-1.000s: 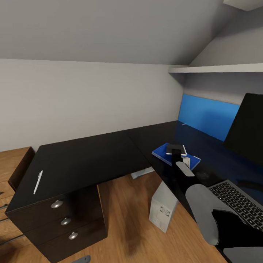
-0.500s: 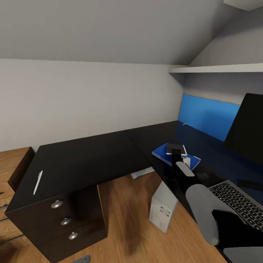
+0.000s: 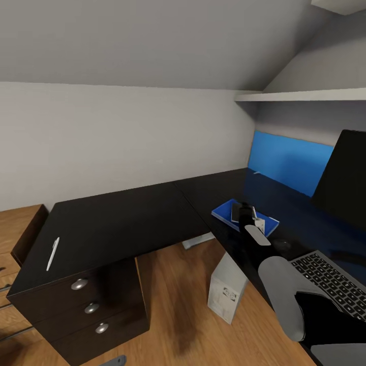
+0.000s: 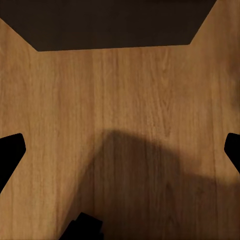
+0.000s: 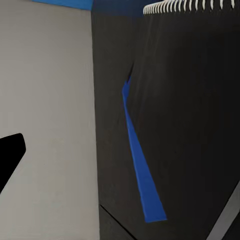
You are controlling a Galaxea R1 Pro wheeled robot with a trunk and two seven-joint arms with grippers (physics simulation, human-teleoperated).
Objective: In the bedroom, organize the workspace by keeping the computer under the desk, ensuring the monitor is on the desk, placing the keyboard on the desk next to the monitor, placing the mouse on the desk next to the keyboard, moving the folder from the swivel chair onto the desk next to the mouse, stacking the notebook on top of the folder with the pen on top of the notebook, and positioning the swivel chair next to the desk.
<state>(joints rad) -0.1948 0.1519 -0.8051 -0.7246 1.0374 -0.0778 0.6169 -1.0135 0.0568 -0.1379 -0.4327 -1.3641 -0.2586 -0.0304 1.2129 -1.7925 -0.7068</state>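
Observation:
The blue folder (image 3: pixel 226 213) lies on the black desk (image 3: pixel 127 221) near its inner corner. On it rests the dark notebook (image 3: pixel 236 211), whose cover and white spiral (image 5: pixel 185 6) sit close under the right wrist camera beside a strip of folder (image 5: pixel 142 165). My right gripper (image 3: pixel 248 208) hovers just above the notebook, open, with one fingertip (image 5: pixel 10 155) far out to the side. A white pen (image 3: pixel 53 252) lies on the desk's left wing. The keyboard (image 3: pixel 330 279) and monitor (image 3: pixel 345 178) are at right. The computer (image 3: pixel 227 287) stands under the desk. My left gripper (image 4: pixel 120 150) is open over the wood floor.
Black drawers with silver knobs (image 3: pixel 91 307) hang under the desk's left end, with an oak drawer unit (image 3: pixel 20 229) beside them. A blue panel (image 3: pixel 290 160) runs along the far wall under a white shelf (image 3: pixel 305 95). The sloped ceiling is low over the desk.
The notebook has left my right gripper and dropped onto the folder, now turned and slightly further left. The right gripper has opened. The camera has not moved.

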